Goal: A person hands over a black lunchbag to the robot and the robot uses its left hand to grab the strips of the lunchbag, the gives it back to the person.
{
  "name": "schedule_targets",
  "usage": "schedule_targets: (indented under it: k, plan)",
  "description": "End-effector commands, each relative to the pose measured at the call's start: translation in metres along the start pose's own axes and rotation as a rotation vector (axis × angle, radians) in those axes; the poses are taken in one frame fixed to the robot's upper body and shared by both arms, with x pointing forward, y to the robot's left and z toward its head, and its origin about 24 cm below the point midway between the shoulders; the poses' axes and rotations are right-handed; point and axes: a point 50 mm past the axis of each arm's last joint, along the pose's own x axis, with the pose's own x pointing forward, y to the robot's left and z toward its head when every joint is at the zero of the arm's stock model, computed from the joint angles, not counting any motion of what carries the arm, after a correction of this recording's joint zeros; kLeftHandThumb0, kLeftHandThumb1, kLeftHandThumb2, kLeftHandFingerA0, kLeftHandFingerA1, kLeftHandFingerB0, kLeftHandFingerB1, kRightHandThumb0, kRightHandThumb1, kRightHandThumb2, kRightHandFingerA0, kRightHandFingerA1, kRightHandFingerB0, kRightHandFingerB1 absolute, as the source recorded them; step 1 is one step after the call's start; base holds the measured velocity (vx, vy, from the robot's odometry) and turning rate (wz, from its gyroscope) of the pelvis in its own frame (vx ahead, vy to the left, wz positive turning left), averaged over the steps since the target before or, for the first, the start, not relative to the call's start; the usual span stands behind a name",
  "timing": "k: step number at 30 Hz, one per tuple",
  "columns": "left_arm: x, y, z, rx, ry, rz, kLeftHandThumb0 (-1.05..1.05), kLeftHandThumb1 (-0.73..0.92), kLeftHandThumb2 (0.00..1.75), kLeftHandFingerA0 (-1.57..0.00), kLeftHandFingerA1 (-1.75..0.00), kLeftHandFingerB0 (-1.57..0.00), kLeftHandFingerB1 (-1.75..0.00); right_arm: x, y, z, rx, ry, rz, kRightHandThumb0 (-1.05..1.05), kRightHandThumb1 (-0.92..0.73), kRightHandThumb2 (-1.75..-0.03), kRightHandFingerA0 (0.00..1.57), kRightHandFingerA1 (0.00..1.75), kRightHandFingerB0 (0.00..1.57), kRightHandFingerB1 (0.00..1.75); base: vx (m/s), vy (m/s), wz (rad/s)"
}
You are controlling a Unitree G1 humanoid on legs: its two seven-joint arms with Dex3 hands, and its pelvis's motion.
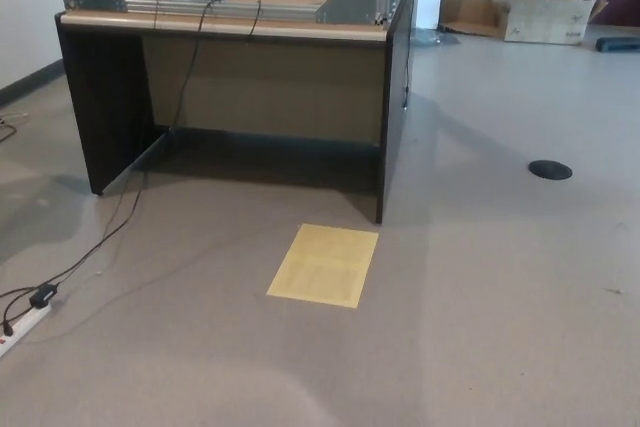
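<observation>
No black lunchbag shows in the head view, and no person is in sight. Neither of my hands nor any part of my arms appears in the picture. The view looks down on a grey floor with a yellow rectangular sheet [324, 265] lying flat in front of a desk.
A dark desk [235, 97] with a metal frame and cables on top stands ahead. Black cables run down to a white power strip [22, 327] at the lower left. A round black floor cap [550, 169] sits to the right. Cardboard boxes [540, 12] rest at the back right.
</observation>
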Motion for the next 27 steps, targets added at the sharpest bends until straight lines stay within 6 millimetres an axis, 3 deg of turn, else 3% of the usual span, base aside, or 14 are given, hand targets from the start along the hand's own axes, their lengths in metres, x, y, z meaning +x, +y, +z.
schedule_targets:
  k: [1, 2, 3, 4, 6, 7, 8, 10, 12, 15, 16, 21, 25, 27]
  plan:
    - [-0.004, 0.033, 0.031, 0.032, -0.343, 0.091, -0.71, 0.49, 0.77, -0.17, -0.41, -0.1, -0.36, 0.003, -0.01, 0.025, -0.024, -0.219, -0.076, -0.65, -0.74, -0.62, 0.42, 0.44, 0.38, 0.38, 0.0, 0.0, 0.0]
    - [-0.004, 0.033, 0.031, 0.031, -0.346, 0.094, -0.7, 0.47, 0.75, -0.15, -0.4, -0.08, -0.36, 0.003, -0.011, 0.025, -0.025, -0.219, -0.076, -0.65, -0.74, -0.62, 0.42, 0.44, 0.37, 0.38, 0.0, 0.0, 0.0]
    - [-0.005, 0.034, 0.031, 0.03, -0.353, 0.099, -0.34, 0.29, 0.88, 0.0, -0.48, 0.0, -0.48, 0.004, -0.01, 0.025, -0.03, -0.219, -0.075, -0.66, -0.73, -0.63, 0.42, 0.44, 0.36, 0.38, 0.0, 0.0, 0.0]
    - [-0.005, 0.035, 0.032, 0.027, -0.361, 0.104, -0.33, 0.28, 0.87, 0.0, -0.48, 0.0, -0.48, 0.003, -0.01, 0.024, -0.037, -0.221, -0.072, -0.63, -0.59, -0.99, 0.37, 0.57, 0.24, 0.48, 0.0, 0.0, 0.0]
    - [-0.005, 0.039, 0.036, 0.027, -0.384, 0.113, -0.34, 0.28, 0.87, 0.0, -0.49, 0.0, -0.48, 0.003, -0.009, 0.024, -0.04, -0.222, -0.067, -0.64, -0.59, -0.99, 0.38, 0.58, 0.24, 0.48, 0.0, 0.0, 0.0]
    - [-0.004, 0.042, 0.041, 0.025, -0.406, 0.115, -0.66, 0.43, 0.73, -0.09, -0.4, -0.05, -0.28, 0.004, -0.009, 0.025, -0.045, -0.223, -0.068, -0.63, -0.58, -0.99, 0.38, 0.58, 0.23, 0.48, 0.0, 0.0, 0.0]
    - [-0.003, 0.049, 0.051, 0.015, -0.444, 0.118, -0.73, 0.44, 0.71, -0.09, -0.37, -0.13, -0.15, 0.004, -0.009, 0.025, -0.047, -0.226, -0.07, -0.64, -0.59, -0.99, 0.38, 0.58, 0.23, 0.48, 0.0, 0.0, 0.0]
    - [-0.004, 0.058, 0.067, 0.029, -0.521, 0.148, -0.57, 0.35, 0.68, -0.06, -0.4, -0.1, -0.22, 0.004, -0.01, 0.025, -0.047, -0.231, -0.074, -0.63, -0.59, -0.98, 0.38, 0.58, 0.23, 0.48, 0.0, 0.0, 0.0]
    - [-0.006, 0.07, 0.09, 0.015, -0.615, 0.18, -0.55, 0.35, 0.7, -0.05, -0.23, -0.1, -0.23, 0.004, -0.01, 0.025, -0.041, -0.23, -0.078, -0.64, -0.59, -0.97, 0.38, 0.57, 0.24, 0.48, 0.0, 0.0, 0.0]
    - [-0.01, 0.085, 0.119, 0.042, -0.734, 0.225, -0.48, 0.33, 0.72, -0.01, -0.22, -0.05, -0.27, 0.005, -0.01, 0.027, -0.037, -0.235, -0.083, -0.66, -0.59, -0.98, 0.38, 0.57, 0.24, 0.48, 0.0, 0.0, 0.0]
    - [-0.013, 0.092, 0.133, 0.043, -0.785, 0.236, -0.44, 0.45, 0.54, -0.02, -0.24, -0.06, -0.25, 0.005, -0.011, 0.028, -0.039, -0.24, -0.084, -0.64, -0.58, -0.98, 0.38, 0.58, 0.24, 0.48, 0.0, 0.0, 0.0]
    - [-0.03, 0.124, 0.204, 0.122, -1.001, 0.279, -0.43, 0.4, 0.62, -0.06, -0.21, -0.08, -0.21, 0.006, -0.012, 0.03, -0.029, -0.246, -0.084, -0.63, -0.58, -0.96, 0.38, 0.58, 0.24, 0.48, 0.0, 0.0, 0.0]
    - [-0.036, 0.134, 0.234, 0.181, -1.094, 0.273, -0.43, 0.31, 0.69, 0.0, -0.24, -0.06, -0.27, 0.005, -0.011, 0.028, -0.035, -0.246, -0.081, -0.64, -0.58, -0.97, 0.39, 0.58, 0.24, 0.48, 0.0, 0.0, 0.0]
    - [-0.04, 0.141, 0.252, 0.212, -1.127, 0.268, -0.52, 0.34, 0.64, -0.11, -0.2, -0.11, -0.22, 0.006, -0.013, 0.03, -0.05, -0.256, -0.088, -0.59, -0.56, -0.98, 0.39, 0.59, 0.24, 0.49, 0.0, 0.0, 0.0]
